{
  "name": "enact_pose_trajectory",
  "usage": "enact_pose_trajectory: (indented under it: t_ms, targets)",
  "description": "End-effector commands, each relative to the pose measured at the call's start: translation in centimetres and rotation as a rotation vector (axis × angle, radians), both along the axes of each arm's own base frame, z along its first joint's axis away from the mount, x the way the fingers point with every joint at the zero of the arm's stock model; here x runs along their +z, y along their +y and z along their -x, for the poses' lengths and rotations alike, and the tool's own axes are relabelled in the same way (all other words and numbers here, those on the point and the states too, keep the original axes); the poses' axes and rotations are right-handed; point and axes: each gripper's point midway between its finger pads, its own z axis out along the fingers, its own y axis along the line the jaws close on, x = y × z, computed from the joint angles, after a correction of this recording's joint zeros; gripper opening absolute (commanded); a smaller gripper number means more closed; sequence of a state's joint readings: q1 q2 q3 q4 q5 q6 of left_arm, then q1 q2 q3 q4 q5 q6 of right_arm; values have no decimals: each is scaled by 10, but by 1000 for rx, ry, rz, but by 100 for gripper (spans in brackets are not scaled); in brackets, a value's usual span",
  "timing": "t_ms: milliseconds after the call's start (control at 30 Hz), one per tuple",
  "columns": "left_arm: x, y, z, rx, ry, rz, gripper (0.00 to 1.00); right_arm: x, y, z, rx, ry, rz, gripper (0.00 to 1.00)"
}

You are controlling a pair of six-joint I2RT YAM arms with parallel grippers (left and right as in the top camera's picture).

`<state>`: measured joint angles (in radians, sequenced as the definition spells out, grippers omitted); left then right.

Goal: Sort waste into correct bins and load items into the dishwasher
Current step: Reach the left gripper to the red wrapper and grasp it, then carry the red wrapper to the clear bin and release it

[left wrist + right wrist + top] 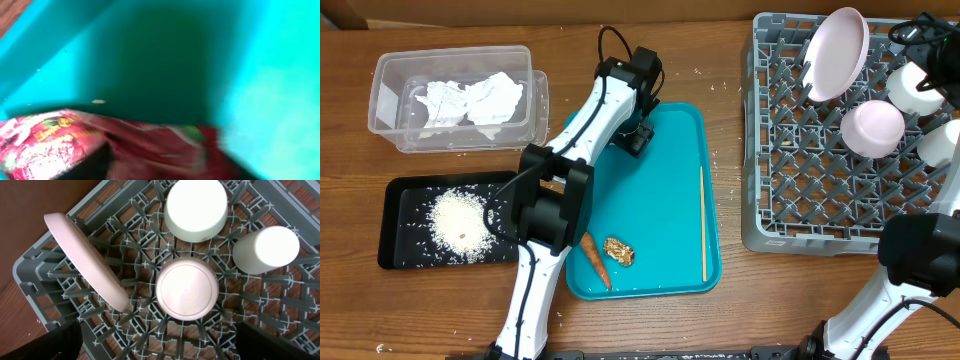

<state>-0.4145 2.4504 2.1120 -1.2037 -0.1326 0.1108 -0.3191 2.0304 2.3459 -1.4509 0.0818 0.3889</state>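
- Overhead: the wood-grain worktop (740,310) carried a clear tub (390,65) of thin rectangular plastic at the far left, with crumpled white tissue (470,100) lying inside it.
- Just in front of the tub sat a shallow black tray (405,200), matte and rectangular, holding a round heap of rice grains (458,225). More grains were scattered around the heap and on the wood.
- A smooth teal tray (670,200) lay at the centre. A small tapered carrot (597,260) and a rough brown food lump (618,251) were close together at its near end. A thin wooden stick (702,225) lay along its right side.
- The left arm crossed the teal tray's left edge. The left end effector (638,135) was low over the tray's far end, covering whatever lay beneath it, and its jaws could not be made out.
- The grey pegged dish rack (790,200) stood on the right. It held a round plate (835,55) on edge, an upturned pinkish bowl (872,128), a white bowl (917,88) and a cup (940,145).
- The right end effector (925,40) hung over the rack's far right corner.
- Left wrist: this blurred view showed a glossy, crinkled red snack wrapper (75,140) lying on the teal surface along the bottom of the frame. Whether the jaws gripped it could not be told.
- Right wrist: dark fingers (55,342) showed at the two bottom corners, spread wide above the rack, with the dishes below them.
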Motion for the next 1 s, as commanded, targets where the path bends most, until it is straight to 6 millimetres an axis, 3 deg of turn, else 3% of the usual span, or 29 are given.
enact_pose_trajectory:
  t_ms: [0,67,133,267,400,567,700,800,967]
  targets:
    - [-3,12,-3,33,-21,-63,23,7,2,-2,0,-22,3,100]
    - [-2,11,-2,44,-19,-62,4,7,2,-2,0,-21,3,100]
    - [3,12,0,67,-17,-61,4,7,1,-2,0,-21,3,100]
    - [36,-7,4,80,-30,49,4,7,2,-2,0,-21,3,100]
    - [95,-24,-2,97,-123,186,4,7,2,-2,0,-21,3,100]
    - [178,-15,-9,132,-308,280,4,7,2,-2,0,-22,3,100]
    - [223,7,-9,166,-402,317,4,7,2,-2,0,-22,3,100]
    - [248,38,-12,229,-470,320,4,7,2,-2,0,-22,3,100]
    - [257,103,-34,415,-570,246,4,7,2,-2,0,-21,3,100]
